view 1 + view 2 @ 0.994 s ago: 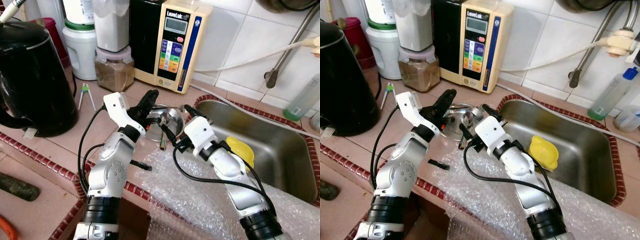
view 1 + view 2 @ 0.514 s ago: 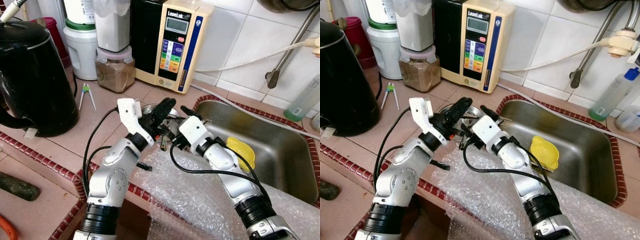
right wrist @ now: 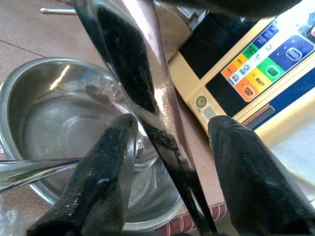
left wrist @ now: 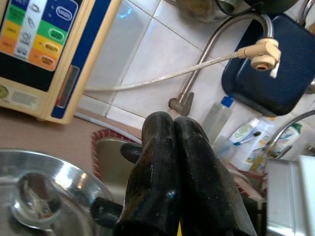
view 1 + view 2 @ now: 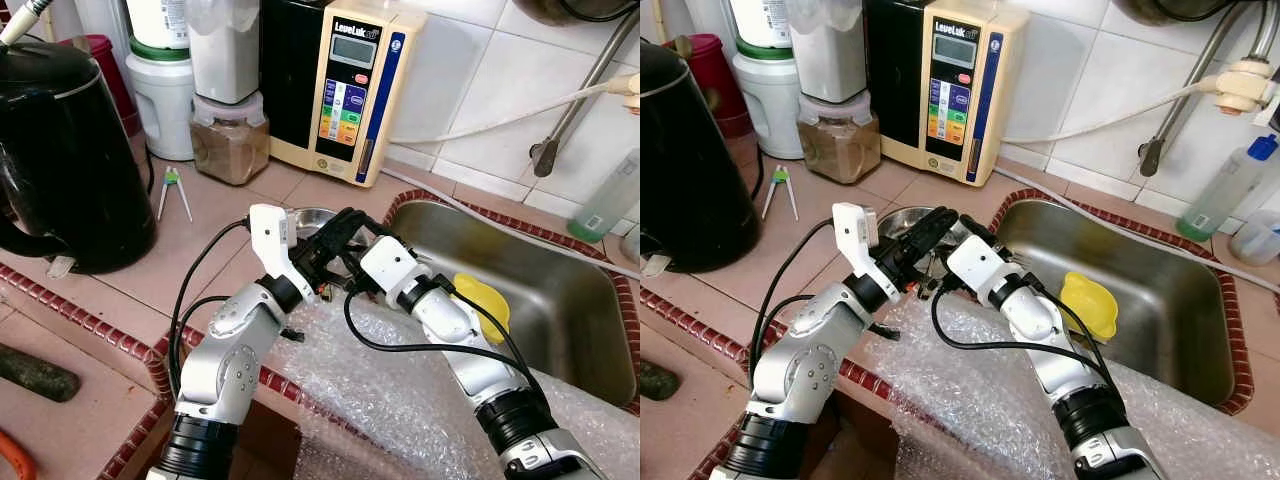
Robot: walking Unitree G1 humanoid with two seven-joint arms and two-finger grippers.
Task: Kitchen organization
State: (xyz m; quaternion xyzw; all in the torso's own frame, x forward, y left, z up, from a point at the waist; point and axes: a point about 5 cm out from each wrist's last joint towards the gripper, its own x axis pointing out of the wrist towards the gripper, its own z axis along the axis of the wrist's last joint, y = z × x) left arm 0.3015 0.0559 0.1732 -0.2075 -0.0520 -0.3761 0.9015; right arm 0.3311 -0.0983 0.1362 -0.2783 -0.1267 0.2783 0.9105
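A steel bowl (image 5: 305, 215) sits on the tiled counter just left of the sink (image 5: 560, 300); a spoon's bowl (image 4: 34, 206) lies inside it. My left gripper (image 5: 348, 220) hovers over the bowl's right side with its fingers (image 4: 170, 128) pressed shut, and I see nothing between them. My right gripper (image 5: 362, 236) reaches in from the sink side, right under the left one. In the right wrist view it stands open (image 3: 174, 123), with a shiny steel handle (image 3: 147, 98) running slantwise between its fingers. Whether they touch the handle is unclear.
A black kettle (image 5: 60, 160) stands at the left. A jar of brown powder (image 5: 228, 145) and a beige water machine (image 5: 345, 90) line the wall. Green tongs (image 5: 172, 190) lie on the counter, a yellow item (image 5: 485, 300) in the sink, bubble wrap (image 5: 400, 400) over the front edge.
My left gripper has swung right across the bowl until it meets the right gripper. The right gripper has pushed a little further toward the bowl.
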